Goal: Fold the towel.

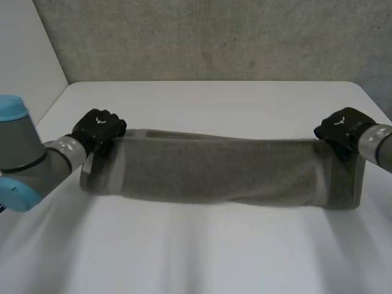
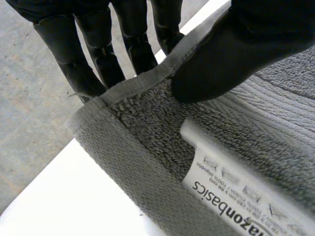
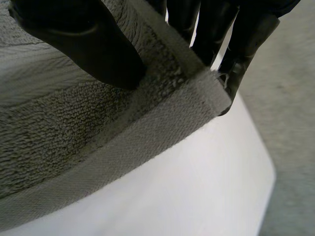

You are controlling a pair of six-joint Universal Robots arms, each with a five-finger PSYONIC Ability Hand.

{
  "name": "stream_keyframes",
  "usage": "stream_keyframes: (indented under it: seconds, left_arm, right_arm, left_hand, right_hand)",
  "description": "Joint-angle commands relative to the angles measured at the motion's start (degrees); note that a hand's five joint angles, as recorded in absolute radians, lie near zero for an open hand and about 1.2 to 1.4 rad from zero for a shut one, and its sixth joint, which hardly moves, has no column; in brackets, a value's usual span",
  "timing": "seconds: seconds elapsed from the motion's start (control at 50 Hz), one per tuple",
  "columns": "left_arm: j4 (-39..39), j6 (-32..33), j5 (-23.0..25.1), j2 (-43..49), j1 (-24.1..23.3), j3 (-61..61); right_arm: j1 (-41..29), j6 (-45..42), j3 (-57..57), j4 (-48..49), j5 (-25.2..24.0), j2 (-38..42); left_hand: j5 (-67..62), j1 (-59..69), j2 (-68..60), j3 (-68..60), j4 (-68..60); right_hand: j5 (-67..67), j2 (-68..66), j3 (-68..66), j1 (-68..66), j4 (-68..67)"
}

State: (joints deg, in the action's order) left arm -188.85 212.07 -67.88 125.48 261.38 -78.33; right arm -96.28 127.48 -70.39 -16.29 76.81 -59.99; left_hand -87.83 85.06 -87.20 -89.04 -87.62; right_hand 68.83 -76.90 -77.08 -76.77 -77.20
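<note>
Grey and fuzzy, the towel is pulled out long between the two black hands, across the white table. It looks soft and loopy in the middle, with a smooth, flat band along its edge. Its near side seems to rest on the table, but that part is blurry, so I cannot be sure.

The left hand holds the towel's left end at a corner. In the left wrist view, its thumb presses on the fuzzy side. Its fingers sit behind the smooth band, so the corner is pinched between them. A white label with black letters is on the towel, just beside the thumb.

The right hand holds the other end at a corner. In the right wrist view, its thumb pushes on the fuzzy cloth and its fingers are behind the band, pinching that corner too.
</note>
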Motion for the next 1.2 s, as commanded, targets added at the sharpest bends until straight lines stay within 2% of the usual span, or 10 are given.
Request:
stream_keyframes:
  seconds: [0.02, 0.42, 0.44, 0.46, 0.48, 0.52, 0.66, 0.7, 0.92, 1.2]
  left_arm:
    - [-1.17, -0.16, -2.6, 9.77, -1.49, 12.4]
    - [-11.1, -0.25, -6.83, 16.2, -5.71, 17.95]
    - [-11.02, -0.25, -6.83, 16.29, -5.8, 17.78]
    - [-11.02, -0.25, -6.83, 16.29, -5.8, 17.78]
    - [-11.02, -0.16, -6.91, 16.29, -5.88, 17.34]
    - [-11.02, -0.25, -7.17, 16.03, -6.23, 17.08]
    - [-10.93, -0.95, -11.04, 11.72, -6.94, 13.56]
    - [-11.28, -1.22, -11.57, 7.52, -6.59, 9.8]
    - [-11.46, -8.41, -8.77, -6.46, -4.04, -7.6]
    - [-12.24, -16.69, -3.57, -11.04, -2.9, -17.2]
  right_arm:
    - [-2.42, 1.98, 2.71, 12.93, 4.05, 5.75]
    - [-5.23, 2.07, 4.82, 26.04, 7.56, 13.58]
    - [-5.32, 2.25, 4.91, 26.13, 8.0, 13.84]
    - [-5.32, 2.25, 4.91, 26.13, 8.0, 13.85]
    - [-5.41, 3.03, 4.82, 26.05, 8.87, 13.93]
    - [-5.5, 4.43, 4.65, 26.05, 9.84, 13.85]
    - [-5.41, 12.53, 2.01, 26.05, 8.53, 10.07]
    - [-4.62, 15.24, -1.75, 26.05, 6.96, 3.42]
    - [-3.92, 16.48, -16.17, 20.97, 4.32, -11.11]
    - [3.02, 16.22, -24.89, 15.41, -2.89, -8.58]
  left_hand:
    - [17.83, -5.06, 7.2, 9.04, 7.62]
    - [18.14, -5.37, 7.51, 9.35, 7.93]
    - [44.95, -32.18, 34.33, 36.16, 34.75]
    - [45.22, -32.45, 34.6, 36.43, 35.02]
    - [77.2, -64.42, 66.57, 68.41, 66.99]
    - [87.83, -75.06, 77.2, 79.04, 77.62]
    - [87.83, -75.06, 77.2, 79.04, 77.62]
    - [87.83, -75.06, 77.2, 79.04, 77.62]
    - [86.61, -73.83, 75.98, 77.81, 76.4]
    - [86.27, -73.49, 75.64, 77.48, 76.06]
  right_hand:
    - [1.17, -3.1, -2.92, -3.23, -2.8]
    - [1.17, -3.1, -2.92, -3.23, -2.8]
    - [-12.42, 10.5, 10.68, 10.37, 10.8]
    - [-12.56, 10.63, 10.81, 10.51, 10.93]
    - [-57.69, 55.77, 55.94, 55.64, 56.06]
    - [-68.83, 66.9, 67.08, 66.77, 67.2]
    - [-68.83, 66.9, 67.08, 66.77, 67.2]
    - [-68.83, 66.9, 67.08, 66.77, 67.2]
    - [-68.83, 66.9, 67.08, 66.77, 67.2]
    - [-53.94, 52.02, 52.19, 51.89, 52.31]
